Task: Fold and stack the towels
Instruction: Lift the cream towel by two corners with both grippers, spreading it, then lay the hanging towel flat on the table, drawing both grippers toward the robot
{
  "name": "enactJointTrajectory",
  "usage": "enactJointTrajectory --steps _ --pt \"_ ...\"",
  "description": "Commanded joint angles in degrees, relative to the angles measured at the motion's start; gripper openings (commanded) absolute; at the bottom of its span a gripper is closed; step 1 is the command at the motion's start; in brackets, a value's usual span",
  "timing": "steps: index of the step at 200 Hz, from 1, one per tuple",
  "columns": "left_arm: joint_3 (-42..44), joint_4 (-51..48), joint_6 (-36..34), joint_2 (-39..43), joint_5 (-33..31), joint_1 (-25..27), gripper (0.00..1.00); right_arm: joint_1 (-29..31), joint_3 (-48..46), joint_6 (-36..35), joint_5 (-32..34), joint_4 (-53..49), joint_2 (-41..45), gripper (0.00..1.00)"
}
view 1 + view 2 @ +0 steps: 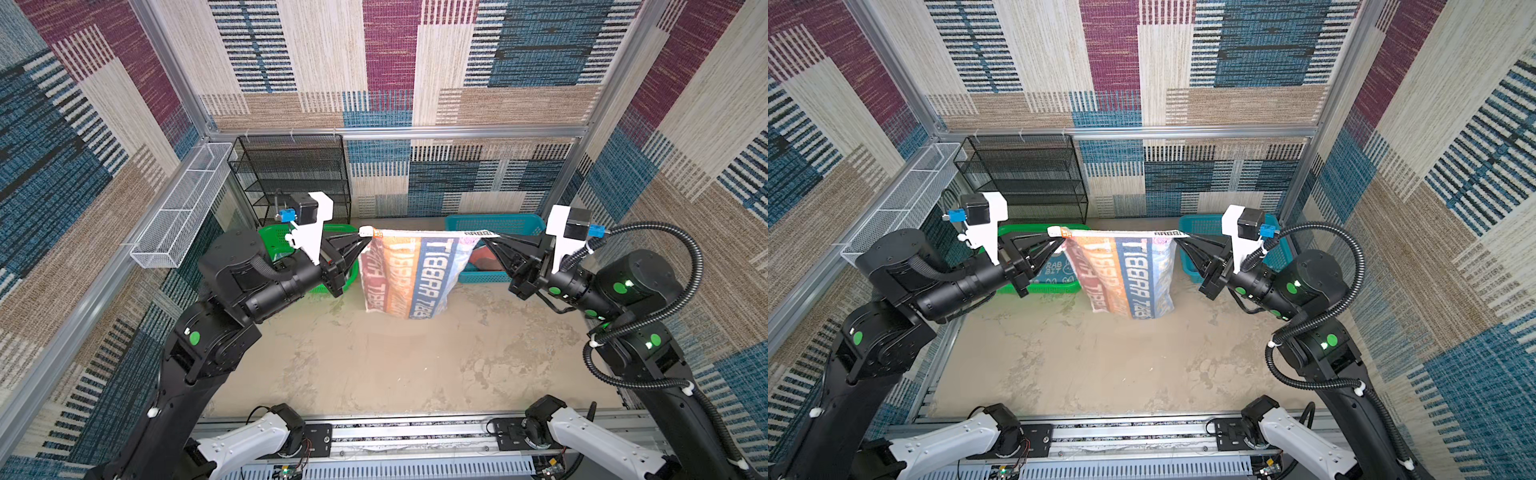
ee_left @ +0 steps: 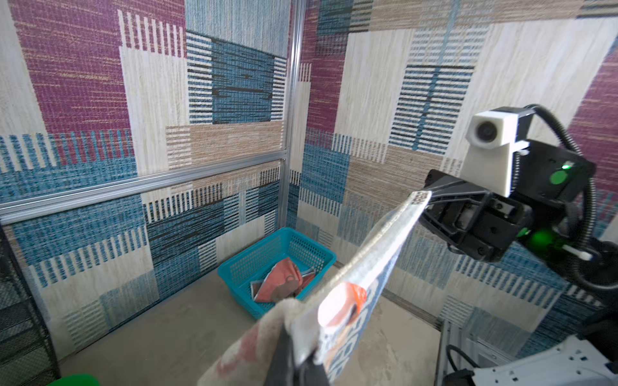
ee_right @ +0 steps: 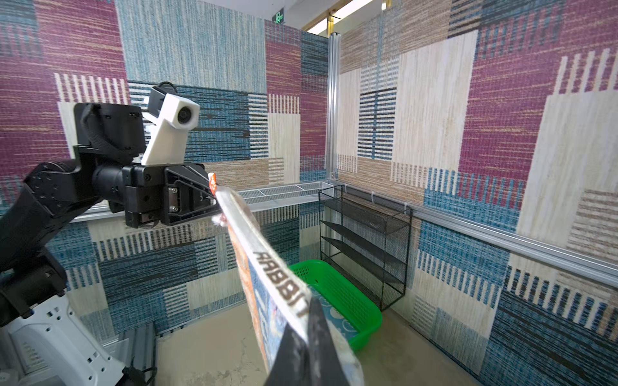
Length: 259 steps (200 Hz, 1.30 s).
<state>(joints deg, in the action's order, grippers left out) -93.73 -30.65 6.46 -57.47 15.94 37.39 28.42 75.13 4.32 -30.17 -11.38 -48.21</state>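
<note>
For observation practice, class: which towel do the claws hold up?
The whitish terry towel lettered orange and blue, pinched by left claw and right claw; no other towel is gripped.

It was a robotics lab cell: aluminium framing (image 1: 399,132) held carpet panels (image 1: 316,50) as walls, and the left arm (image 1: 199,353) and right arm (image 1: 660,365) stood on a rail (image 1: 415,432) at the surface's (image 1: 395,365) near edge.

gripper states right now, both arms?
left gripper: shut on the lettered towel, at one top corner.
right gripper: shut on the lettered towel, at the opposite top corner.
</note>
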Motion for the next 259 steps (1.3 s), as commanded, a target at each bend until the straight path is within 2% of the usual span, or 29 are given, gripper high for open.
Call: enactJointTrajectory --steps 1,22,51,78,123,182,203,233,259 --pt "2.0 4.4 5.2 3.0 -2.5 -0.3 0.0 -0.3 -0.3 2.7 1.1 4.6 1.4 0.0" --pt "3.8 4.3 5.8 4.1 -5.6 -0.4 0.0 -0.3 -1.4 3.4 3.9 4.5 1.1 0.0" --pt "4.7 1.7 4.0 1.5 -13.3 -0.4 0.0 -0.2 -2.9 2.8 14.2 3.7 -1.3 0.0" --pt "5.5 0.6 1.3 -4.5 -21.3 -0.4 0.0 -0.3 -4.2 0.7 23.2 3.0 -5.8 0.0" --pt "4.7 1.6 -3.5 -17.5 -30.2 -0.7 0.0 -0.7 -6.2 -3.5 33.5 5.1 -17.8 0.0" --pt "0.3 3.1 -6.6 -36.3 -34.5 -2.1 0.0 -4.5 -9.3 -4.1 36.0 12.8 -33.1 0.0" --pt "-1.1 3.7 -7.6 -41.7 -36.1 -2.1 0.0 -5.5 -9.4 -3.8 35.1 14.0 -36.9 0.0" --pt "-2.0 3.7 -7.7 -47.0 -38.3 -2.1 0.0 -6.1 -11.8 -4.0 33.6 16.3 -39.7 0.0" --pt "-0.5 3.4 -7.1 -48.3 -39.3 -2.1 0.0 -6.2 -14.8 -3.7 32.3 16.7 -40.2 0.0"
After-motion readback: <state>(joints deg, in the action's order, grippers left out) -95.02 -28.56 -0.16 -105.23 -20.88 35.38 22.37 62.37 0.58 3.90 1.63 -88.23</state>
